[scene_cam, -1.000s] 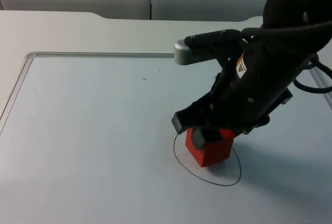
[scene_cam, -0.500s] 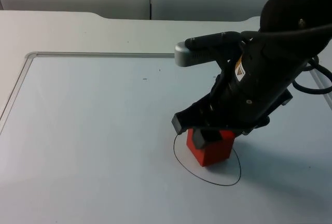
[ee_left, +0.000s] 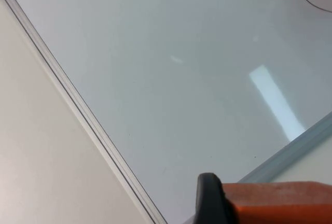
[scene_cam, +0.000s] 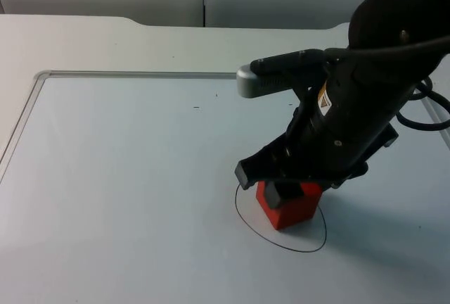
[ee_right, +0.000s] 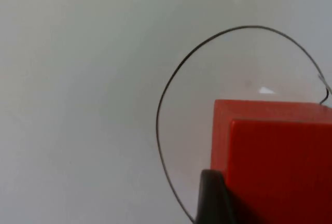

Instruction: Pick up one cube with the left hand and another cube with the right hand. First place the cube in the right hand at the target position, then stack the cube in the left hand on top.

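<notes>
Top view: right end effector (scene_cam: 285, 193) clamps red cube (scene_cam: 292, 209).

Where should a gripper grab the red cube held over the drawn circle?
Probably from above, pinching two opposite flat side faces of the red cube. It is held over the black drawn circle, and the right gripper already straddles it that way.

right claw (scene_cam: 281, 193) lowered, fingers clamped
</notes>
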You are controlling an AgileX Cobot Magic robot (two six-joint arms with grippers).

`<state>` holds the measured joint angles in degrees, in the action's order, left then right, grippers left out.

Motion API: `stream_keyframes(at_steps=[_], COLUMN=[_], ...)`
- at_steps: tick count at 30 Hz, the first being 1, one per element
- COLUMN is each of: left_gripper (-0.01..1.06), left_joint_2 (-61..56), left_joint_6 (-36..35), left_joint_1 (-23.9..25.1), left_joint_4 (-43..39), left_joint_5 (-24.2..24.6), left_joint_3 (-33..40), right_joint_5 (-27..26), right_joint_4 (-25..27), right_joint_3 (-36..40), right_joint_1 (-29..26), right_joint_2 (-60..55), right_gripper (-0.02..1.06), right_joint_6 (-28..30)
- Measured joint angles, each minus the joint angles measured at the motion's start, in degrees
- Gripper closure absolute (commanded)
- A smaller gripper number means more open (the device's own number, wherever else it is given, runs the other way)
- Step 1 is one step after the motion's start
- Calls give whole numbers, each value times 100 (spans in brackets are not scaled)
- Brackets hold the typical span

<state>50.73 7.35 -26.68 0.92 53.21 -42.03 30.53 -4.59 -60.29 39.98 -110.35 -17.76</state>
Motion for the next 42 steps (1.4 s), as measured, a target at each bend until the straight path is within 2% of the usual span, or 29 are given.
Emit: stream_keyframes(at_steps=[31, 33, 34, 35, 36, 39, 40, 41, 42], left_gripper=[101, 101, 101, 101, 101, 101, 101, 101, 101], left_joint_2=[0, 0, 0, 0, 0, 0, 0, 0, 0], left_joint_6=[0, 0, 0, 0, 0, 0, 0, 0, 0], left_joint_1=[0, 0, 0, 0, 0, 0, 0, 0, 0], left_joint_4=[-34, -45, -45, -45, -45, -45, -45, -45, -45], left_joint_5=[0, 0, 0, 0, 0, 0, 0, 0, 0], left_joint_3=[0, 0, 0, 0, 0, 0, 0, 0, 0], right_joint_5=[113, 113, 113, 113, 113, 113, 113, 157, 216], right_joint_4=[-118, -118, -118, -118, -118, -128, -128, -88, -70], right_joint_3=[-10, -10, -10, -10, -10, -10, -10, -10, -10], right_joint_1=[232, 232, 232, 232, 232, 232, 232, 242, 255], right_joint_2=[0, 0, 0, 0, 0, 0, 0, -29, -82], right_gripper=[102, 94, 83, 83, 76, 45, 29, 29, 18], right_joint_6=[98, 98, 98, 98, 98, 98, 98, 98, 102])
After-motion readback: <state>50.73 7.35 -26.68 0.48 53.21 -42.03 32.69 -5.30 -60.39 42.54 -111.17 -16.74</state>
